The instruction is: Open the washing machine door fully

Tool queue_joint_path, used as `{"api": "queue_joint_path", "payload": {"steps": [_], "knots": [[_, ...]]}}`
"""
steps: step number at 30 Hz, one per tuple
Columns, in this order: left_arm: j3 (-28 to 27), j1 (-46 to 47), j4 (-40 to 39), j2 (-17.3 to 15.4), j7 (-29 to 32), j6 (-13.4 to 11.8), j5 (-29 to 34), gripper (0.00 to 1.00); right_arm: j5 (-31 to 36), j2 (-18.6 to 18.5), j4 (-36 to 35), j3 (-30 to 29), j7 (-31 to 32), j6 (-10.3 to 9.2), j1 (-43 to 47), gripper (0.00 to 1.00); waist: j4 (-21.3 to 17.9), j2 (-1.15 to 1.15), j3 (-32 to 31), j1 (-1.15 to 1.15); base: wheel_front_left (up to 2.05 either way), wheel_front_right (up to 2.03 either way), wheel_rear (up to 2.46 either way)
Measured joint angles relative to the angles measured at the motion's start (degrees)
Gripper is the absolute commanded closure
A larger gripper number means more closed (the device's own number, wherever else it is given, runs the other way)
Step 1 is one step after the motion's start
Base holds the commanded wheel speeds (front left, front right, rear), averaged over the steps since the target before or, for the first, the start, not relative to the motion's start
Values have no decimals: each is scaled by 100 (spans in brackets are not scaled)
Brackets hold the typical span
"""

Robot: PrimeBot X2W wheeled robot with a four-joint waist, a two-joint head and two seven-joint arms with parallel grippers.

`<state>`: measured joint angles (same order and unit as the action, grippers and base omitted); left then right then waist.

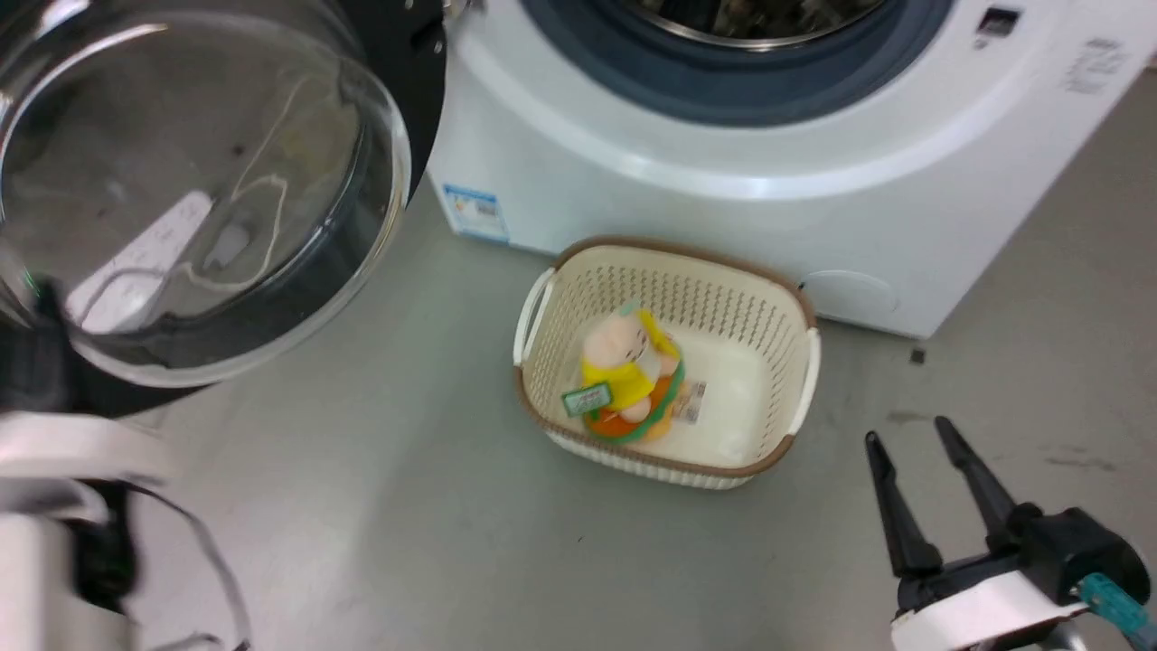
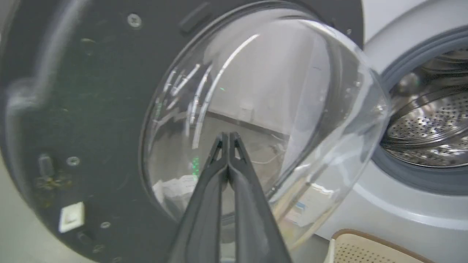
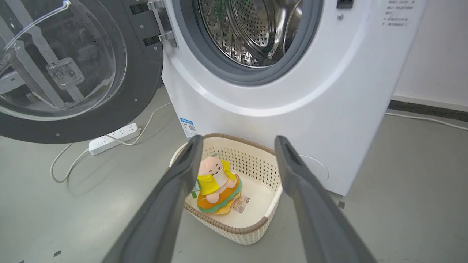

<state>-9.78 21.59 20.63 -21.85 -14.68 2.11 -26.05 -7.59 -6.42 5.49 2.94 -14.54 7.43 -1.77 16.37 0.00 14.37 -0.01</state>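
Nearest you, the left hand (image 2: 228,136) has its two fingers pressed together, with nothing between them. The tips point at the inner side of the door (image 2: 91,109), in front of its glass bowl (image 2: 256,73). You cannot tell from these views whether they touch the glass. The right hand (image 1: 908,431) is spread and empty, low over the floor (image 1: 380,506) at the near right, well apart from the door.

The job looks mostly done. The door stands clear of the opening, out to the left of the washer (image 3: 274,120), with its inner face turned towards you. The drum (image 3: 252,33) is fully exposed, with nothing across it. What is left, at most, is a last push further left — the pictures do not show whether the hinge (image 3: 162,22) is at its stop, so judge that for yourself.

The door is big and round, nearly as wide as the washer. It has a broad black rim dotted with screws and a clear bowl that bulges towards you. Through the glass you can see the floor and a white power strip (image 3: 113,138) behind it. The metal hinge holds it at the washer's left edge. Parts of the rim look blurred in the left wrist view.

A basket (image 3: 234,230) with a toy (image 3: 215,182) sits on the floor in front of the washer, to the right of the door.
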Motion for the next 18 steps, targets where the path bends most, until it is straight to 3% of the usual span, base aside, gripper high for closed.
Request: {"api": "queue_joint_path", "payload": {"steps": [9, 18], "knots": [[747, -1002, -884, 938, 0, 29, 357, 100, 126, 225, -631, -491, -21, 0, 110, 0, -559, 0, -671, 0, 0, 0, 0], [1099, -1858, -1352, 1463, 0, -205, 946, 100, 157, 299, -764, -439, -21, 0, 462, 0, -1263, 0, -1145, 0, 0, 0, 0]]}}
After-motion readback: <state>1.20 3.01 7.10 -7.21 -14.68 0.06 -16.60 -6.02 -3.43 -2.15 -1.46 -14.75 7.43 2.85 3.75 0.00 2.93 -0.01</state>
